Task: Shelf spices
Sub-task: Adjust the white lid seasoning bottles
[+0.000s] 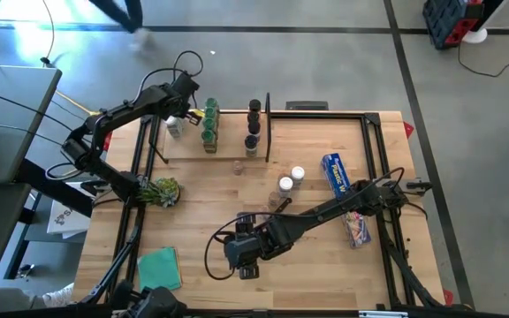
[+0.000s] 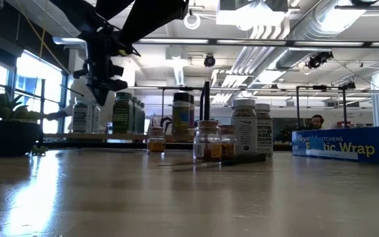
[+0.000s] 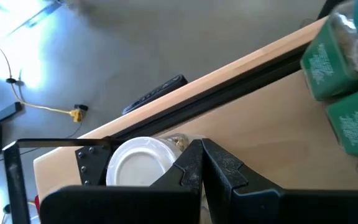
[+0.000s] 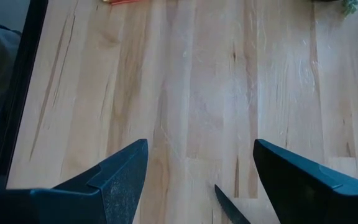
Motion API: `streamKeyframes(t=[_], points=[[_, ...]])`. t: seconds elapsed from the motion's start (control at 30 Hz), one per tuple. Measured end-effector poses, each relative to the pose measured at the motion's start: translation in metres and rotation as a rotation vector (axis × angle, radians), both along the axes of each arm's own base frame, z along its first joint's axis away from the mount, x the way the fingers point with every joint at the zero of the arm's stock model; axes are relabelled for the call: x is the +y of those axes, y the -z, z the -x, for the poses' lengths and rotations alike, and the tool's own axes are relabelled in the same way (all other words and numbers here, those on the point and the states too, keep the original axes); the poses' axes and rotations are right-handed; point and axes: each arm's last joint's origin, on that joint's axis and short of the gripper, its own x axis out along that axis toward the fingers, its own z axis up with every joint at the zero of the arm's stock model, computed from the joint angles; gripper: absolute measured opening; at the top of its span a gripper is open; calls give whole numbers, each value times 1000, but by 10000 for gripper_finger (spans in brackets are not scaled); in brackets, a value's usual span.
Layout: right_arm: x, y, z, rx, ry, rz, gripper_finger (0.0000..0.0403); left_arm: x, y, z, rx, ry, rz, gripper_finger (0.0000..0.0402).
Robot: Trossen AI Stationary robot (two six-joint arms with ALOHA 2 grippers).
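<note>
Left pincer [image 1: 180, 113] clenched shut with nothing in it, hovering at the left end of the shelf [image 1: 228, 156], right above a white-capped jar [image 3: 140, 163] standing there. Right pincer [image 4: 201, 171] spread wide and empty, well above bare surface [image 4: 191, 87] near the front, with only a dark knife tip [image 4: 229, 208] poking in between the fingers. Spices split up: green-labelled jars [image 1: 209, 128] and a dark-capped row [image 1: 253, 124] already on the shelf, but a handful of others [image 1: 285, 181] waiting mid-surface, just beside the blue wrap box [image 1: 336, 173]. Biggest risk, probably: shut left fingers so close over that white cap, so any dip or sideways swing could knock the jar off the ledge or into its green neighbours. Also a tight cluster of loose jars, so wide right fingers coming in could bump one over while reaching for another. Readable writing: "Plastic Wrap" on the blue box, with something like "KITCHENS" above it in the low view. Jar labels too small to make out.
</note>
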Motion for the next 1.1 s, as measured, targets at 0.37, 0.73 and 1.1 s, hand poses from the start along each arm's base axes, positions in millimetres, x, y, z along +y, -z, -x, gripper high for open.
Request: streamKeyframes(t=[0.37,0.73,1.1], points=[[0,0,0,4,3,-1,286,0,-2,2,-12,-10,-3,0],[0,0,1,7,3,1,286,-67,-42,12,-78,76,42,0],[0,0,0,2,18,-11,286,-90,-2,14,33,18,165,0]])
